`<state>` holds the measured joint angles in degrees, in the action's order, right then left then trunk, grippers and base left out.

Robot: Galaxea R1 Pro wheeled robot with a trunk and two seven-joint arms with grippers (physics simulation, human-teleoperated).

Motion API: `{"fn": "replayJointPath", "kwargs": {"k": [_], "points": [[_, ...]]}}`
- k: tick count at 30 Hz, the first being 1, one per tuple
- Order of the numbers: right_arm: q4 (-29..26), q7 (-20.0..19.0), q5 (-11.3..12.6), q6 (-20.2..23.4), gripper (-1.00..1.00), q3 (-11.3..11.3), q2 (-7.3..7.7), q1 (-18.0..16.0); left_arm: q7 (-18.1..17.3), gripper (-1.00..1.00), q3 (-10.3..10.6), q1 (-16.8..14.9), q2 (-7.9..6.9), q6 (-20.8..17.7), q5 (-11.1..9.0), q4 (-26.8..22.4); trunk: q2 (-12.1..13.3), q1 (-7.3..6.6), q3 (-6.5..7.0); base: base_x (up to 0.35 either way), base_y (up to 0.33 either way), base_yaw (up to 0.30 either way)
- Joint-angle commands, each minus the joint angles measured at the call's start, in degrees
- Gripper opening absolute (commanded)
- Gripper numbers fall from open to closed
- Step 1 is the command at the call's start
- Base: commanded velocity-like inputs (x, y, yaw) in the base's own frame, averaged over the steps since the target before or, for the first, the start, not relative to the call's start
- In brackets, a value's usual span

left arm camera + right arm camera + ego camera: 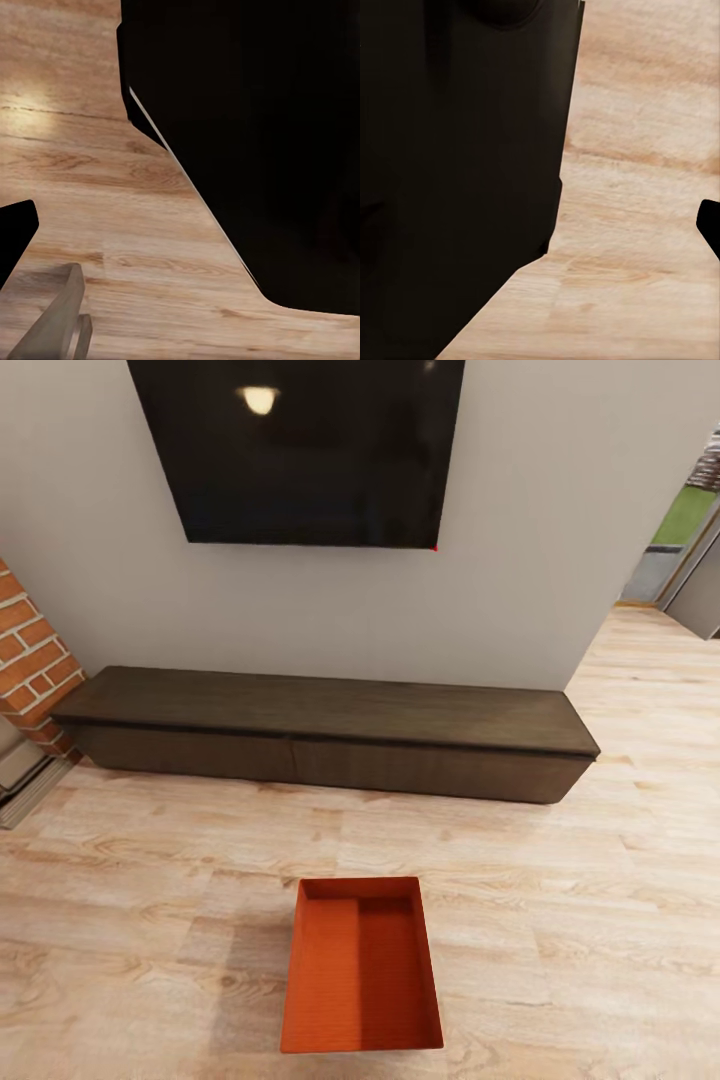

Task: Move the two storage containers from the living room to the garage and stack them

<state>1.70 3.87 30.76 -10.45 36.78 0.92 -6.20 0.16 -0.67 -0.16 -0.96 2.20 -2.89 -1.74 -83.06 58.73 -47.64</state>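
Observation:
One orange-red storage container (360, 970) lies open side up on the light wood plank floor (150, 860) of the living room, close in front of me and a little right of centre. It is empty and nothing touches it. In the left wrist view a dark finger (15, 232) pokes in at the picture's edge over the planks. A dark finger (711, 229) likewise shows at the edge of the right wrist view. Each finger's partner is lost against my black body, so the jaw gaps are unreadable.
A long dark low cabinet (320, 710) runs along the wall behind the container, under a black wall TV (300, 450). A brick column (30, 650) stands at the left. An opening (680, 550) lies at the far right. My black body (262, 135) blocks much of both wrist views.

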Motion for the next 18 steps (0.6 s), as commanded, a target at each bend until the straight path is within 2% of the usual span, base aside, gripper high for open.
{"fn": "replayJointPath", "kwargs": {"k": [1,18], "points": [[0.14,0.01,0.40,-0.26,1.00,0.48,-0.04,-0.04,0.02,1.00,-0.03,-0.02,0.00,0.17,-0.29,0.01,-0.02,0.00,-0.04,0.000,0.000,0.000],[0.14,-0.03,0.35,-0.23,1.00,0.48,-0.17,-0.04,0.03,1.00,-0.03,-0.02,0.00,0.17,-0.29,0.00,-0.02,0.00,-0.05,0.000,0.000,0.000]]}}
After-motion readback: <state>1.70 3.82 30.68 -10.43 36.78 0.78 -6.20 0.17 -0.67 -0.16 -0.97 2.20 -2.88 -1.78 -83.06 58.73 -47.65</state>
